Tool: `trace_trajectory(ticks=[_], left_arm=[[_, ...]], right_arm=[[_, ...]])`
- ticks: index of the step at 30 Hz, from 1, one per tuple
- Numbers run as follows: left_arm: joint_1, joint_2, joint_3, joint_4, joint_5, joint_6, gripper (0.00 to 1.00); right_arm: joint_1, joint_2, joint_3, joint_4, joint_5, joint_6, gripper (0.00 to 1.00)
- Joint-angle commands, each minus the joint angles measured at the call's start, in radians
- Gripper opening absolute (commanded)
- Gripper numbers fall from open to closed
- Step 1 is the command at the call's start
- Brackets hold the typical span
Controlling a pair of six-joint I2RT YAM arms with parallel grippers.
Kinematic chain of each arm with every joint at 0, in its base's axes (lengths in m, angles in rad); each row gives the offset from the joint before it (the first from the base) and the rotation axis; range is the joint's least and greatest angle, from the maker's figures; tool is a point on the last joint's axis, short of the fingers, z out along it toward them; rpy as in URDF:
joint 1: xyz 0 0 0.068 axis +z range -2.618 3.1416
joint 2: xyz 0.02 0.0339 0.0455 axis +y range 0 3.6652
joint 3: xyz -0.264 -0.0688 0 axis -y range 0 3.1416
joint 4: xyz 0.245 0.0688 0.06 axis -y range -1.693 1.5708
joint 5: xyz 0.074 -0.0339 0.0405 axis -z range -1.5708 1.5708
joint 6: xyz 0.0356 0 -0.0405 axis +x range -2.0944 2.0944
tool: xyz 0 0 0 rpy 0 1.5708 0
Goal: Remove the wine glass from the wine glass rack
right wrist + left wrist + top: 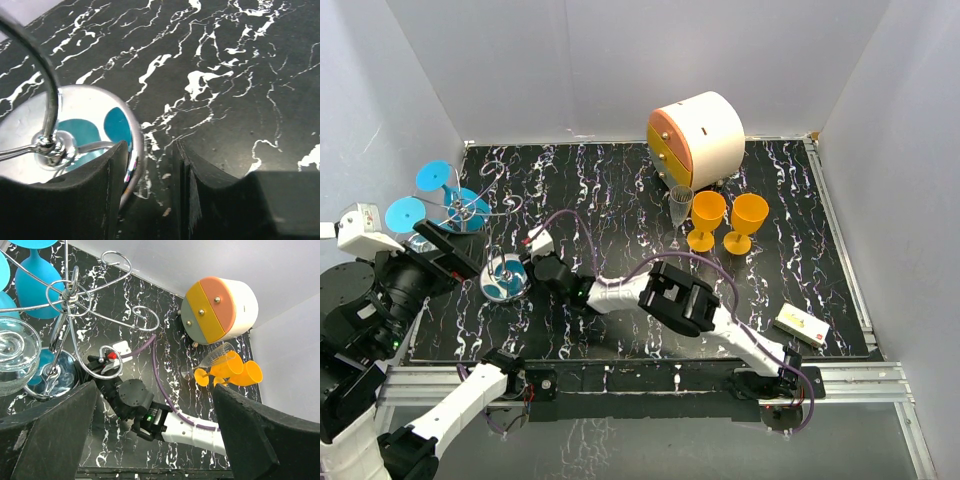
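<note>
The wine glass rack [470, 208] stands at the table's left, its chrome arms [70, 295] curling over a shiny disc base [505, 278]. Blue wine glasses [438, 178] hang from it, and a clear wine glass [15, 355] hangs on the near side. My left gripper [445, 255] is wide open beside the rack, level with the clear glass, nothing between its fingers [50, 430]. My right gripper [150, 150] straddles the rim of the disc base [20, 125]. Its left finger [95, 195] lies against the rim, and a gap shows before the right finger [210, 200].
A round white-and-orange drawer cabinet [698, 138] sits at the back. In front of it stand a clear flute [680, 205] and two orange goblets [706, 218] [748, 220]. A small white box [802, 324] lies front right. White walls close in on three sides.
</note>
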State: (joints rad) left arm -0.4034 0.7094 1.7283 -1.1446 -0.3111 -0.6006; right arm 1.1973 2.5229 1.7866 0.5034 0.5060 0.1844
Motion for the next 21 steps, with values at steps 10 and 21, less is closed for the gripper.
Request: trace_trajectory(ticks=[10,21], left_arm=[[-0.006,0.021,-0.002,0.03,0.0,0.01,0.99],[-0.006,0.013,0.016,0.006,-0.014,0.016,0.99]], right_arm=[[0.08,-0.104,-0.053,0.135,-0.088,-0.032,0.78],[0.104,0.057,0.244,-0.001,0.088,-0.027,0.92]])
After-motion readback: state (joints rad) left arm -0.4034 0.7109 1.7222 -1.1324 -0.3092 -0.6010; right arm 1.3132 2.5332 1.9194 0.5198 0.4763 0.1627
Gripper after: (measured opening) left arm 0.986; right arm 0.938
